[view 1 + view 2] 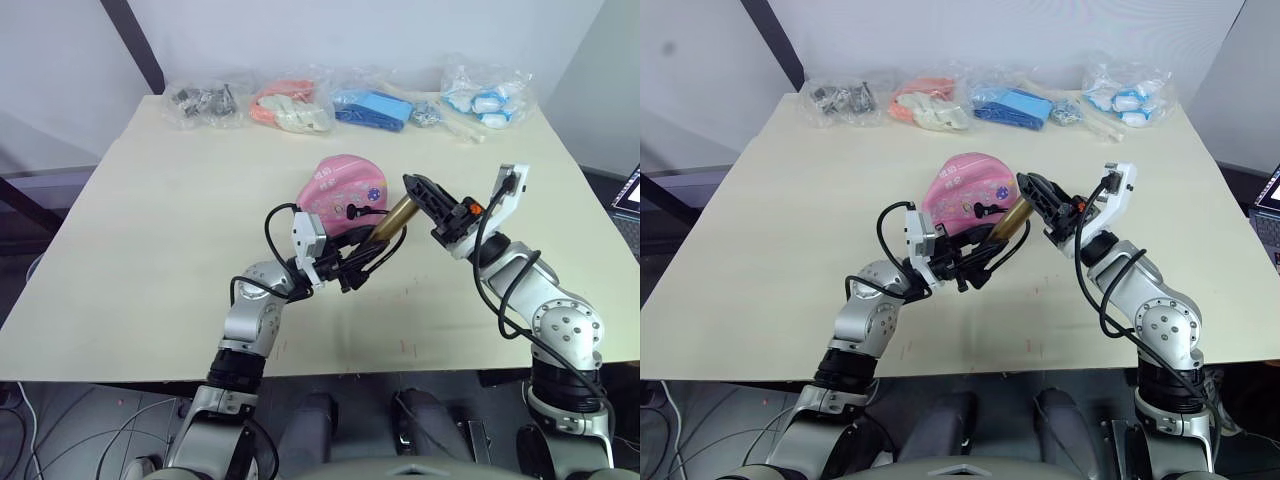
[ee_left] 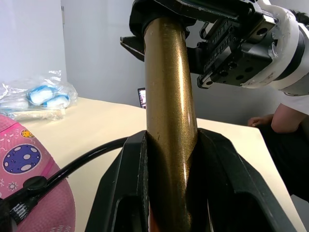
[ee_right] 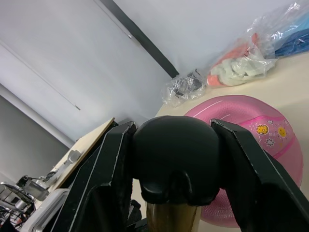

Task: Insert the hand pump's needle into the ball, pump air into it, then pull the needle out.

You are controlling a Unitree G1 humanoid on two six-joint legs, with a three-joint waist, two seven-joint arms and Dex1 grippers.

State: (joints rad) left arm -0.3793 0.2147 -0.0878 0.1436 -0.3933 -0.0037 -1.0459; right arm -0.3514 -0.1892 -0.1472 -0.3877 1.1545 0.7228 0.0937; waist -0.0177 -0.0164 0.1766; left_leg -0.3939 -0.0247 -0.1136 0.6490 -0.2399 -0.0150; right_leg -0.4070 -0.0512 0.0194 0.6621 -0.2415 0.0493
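Note:
The pink ball (image 1: 340, 188) lies mid-table with cartoon prints on it. The bronze-gold hand pump (image 1: 392, 222) slants beside it. My left gripper (image 1: 352, 268) is shut on the pump's lower barrel (image 2: 170, 121). My right gripper (image 1: 418, 192) is opening around the pump's black handle (image 3: 176, 162) at the upper end. The thin black hose (image 2: 79, 162) runs from the pump to a small black fitting (image 1: 353, 211) resting against the ball's side. The needle itself is hidden at that fitting.
Several clear bags line the table's far edge: dark parts (image 1: 203, 100), orange and white items (image 1: 290, 106), blue items (image 1: 372, 107), white and blue items (image 1: 487, 98). A person's hand (image 2: 263, 120) rests at the table's edge in the left wrist view.

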